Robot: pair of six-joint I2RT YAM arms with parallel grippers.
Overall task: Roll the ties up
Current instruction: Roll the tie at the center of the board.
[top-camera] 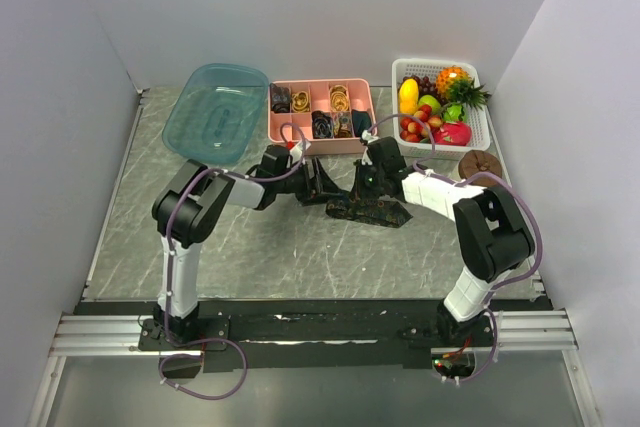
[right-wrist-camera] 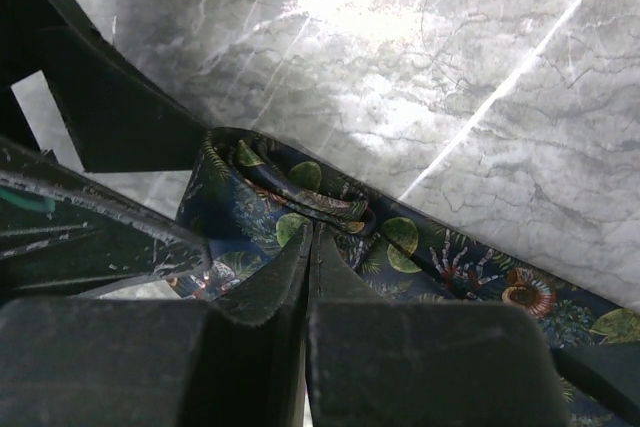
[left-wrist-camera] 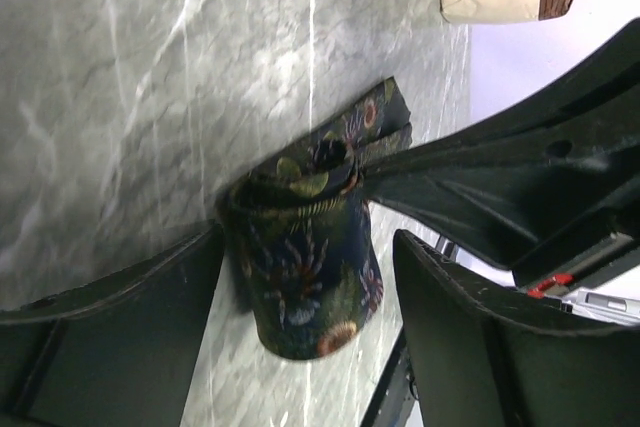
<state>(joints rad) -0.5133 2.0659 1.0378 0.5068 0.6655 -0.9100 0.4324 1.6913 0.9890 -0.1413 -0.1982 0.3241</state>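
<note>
A navy tie with a floral print (top-camera: 372, 210) lies on the grey marble table, one end wound into a small coil (left-wrist-camera: 305, 277). My left gripper (top-camera: 322, 187) is open, with a finger on each side of the upright coil (left-wrist-camera: 308, 247); the left finger touches the coil and the right one stands apart from it. My right gripper (top-camera: 366, 185) is shut, its tips (right-wrist-camera: 312, 232) pinching the fabric at the coil's centre. The tie's loose strip (right-wrist-camera: 470, 272) runs off to the right under it. The right fingers (left-wrist-camera: 480, 167) also show in the left wrist view.
A pink divided tray (top-camera: 320, 139) with several rolled ties stands behind the grippers. A teal plastic tub (top-camera: 215, 112) is at the back left and a white basket of toy fruit (top-camera: 440, 97) at the back right. A brown round object (top-camera: 480, 164) lies near the right arm.
</note>
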